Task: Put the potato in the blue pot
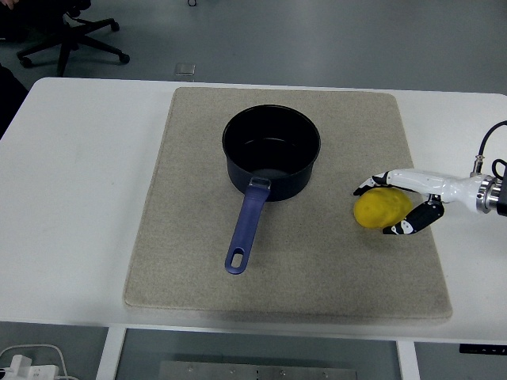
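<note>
Potato point(382, 207): on mat point(190, 269), right of pot point(271, 152). Right hand point(408, 202): fingers curled around potato, grasping it.

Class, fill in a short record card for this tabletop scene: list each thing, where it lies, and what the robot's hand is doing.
surface: white table with a beige mat on it
pot: blue pot on the mat, upright, empty, handle pointing toward the near edge
potato: yellow potato on the mat, right of the pot, apart from it
right hand: right hand curled around the potato, fingers above and below it
left hand: not in view
background: office chair on the floor beyond the table
</note>
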You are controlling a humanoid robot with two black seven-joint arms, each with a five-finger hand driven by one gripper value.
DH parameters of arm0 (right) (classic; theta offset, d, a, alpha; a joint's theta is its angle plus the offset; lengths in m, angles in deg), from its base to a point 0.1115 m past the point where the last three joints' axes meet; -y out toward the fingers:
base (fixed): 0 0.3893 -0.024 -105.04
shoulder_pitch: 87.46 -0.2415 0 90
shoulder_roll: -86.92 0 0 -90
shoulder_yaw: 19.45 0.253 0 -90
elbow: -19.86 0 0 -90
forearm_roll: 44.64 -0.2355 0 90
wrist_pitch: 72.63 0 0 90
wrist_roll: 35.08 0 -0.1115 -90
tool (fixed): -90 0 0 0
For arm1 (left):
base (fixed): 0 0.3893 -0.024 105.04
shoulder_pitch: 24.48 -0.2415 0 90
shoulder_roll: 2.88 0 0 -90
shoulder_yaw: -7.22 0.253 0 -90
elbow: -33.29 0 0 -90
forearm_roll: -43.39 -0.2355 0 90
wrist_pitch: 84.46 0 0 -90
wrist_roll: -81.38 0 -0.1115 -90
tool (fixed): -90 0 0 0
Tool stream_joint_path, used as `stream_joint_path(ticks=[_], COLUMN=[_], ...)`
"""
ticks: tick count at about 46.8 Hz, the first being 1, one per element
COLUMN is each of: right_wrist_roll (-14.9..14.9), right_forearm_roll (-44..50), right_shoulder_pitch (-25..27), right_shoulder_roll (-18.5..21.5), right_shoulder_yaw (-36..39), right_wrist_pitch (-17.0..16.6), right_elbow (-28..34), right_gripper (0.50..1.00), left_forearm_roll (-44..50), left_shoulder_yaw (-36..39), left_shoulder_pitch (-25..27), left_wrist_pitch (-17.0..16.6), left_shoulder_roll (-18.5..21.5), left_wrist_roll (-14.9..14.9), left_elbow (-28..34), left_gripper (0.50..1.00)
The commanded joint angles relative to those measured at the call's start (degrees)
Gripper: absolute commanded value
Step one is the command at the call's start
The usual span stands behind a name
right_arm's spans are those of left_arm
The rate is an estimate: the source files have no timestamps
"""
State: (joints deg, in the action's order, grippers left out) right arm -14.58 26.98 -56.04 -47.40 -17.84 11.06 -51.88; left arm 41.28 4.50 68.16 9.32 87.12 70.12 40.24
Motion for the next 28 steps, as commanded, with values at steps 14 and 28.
stream_joint_path(ticks=[14, 28], right_wrist_roll=[1.0, 1.1], right_forearm_roll=[1.1, 1.0], right_shoulder_pitch=[-1.1, -1.4], right_shoulder_roll=[-0.1, -0.5], right_shoulder_yaw=[-0.3, -0.1], right_wrist_pitch=[-0.1, -0.1], right_elbow=[0.3, 0.5], right_gripper=[0.5, 0.5], left_forearm_roll=[0.0, 0.0], left_shoulder_yaw=[0.0, 0.0], left_shoulder_pitch=[0.0, 0.0], left_wrist_pitch=[0.0, 0.0], left_shoulder_roll=[0.0, 0.0], left_wrist_roll=[-0.1, 0.0], left_elbow=[0.0, 0.0], left_gripper=[0.994, 0.996])
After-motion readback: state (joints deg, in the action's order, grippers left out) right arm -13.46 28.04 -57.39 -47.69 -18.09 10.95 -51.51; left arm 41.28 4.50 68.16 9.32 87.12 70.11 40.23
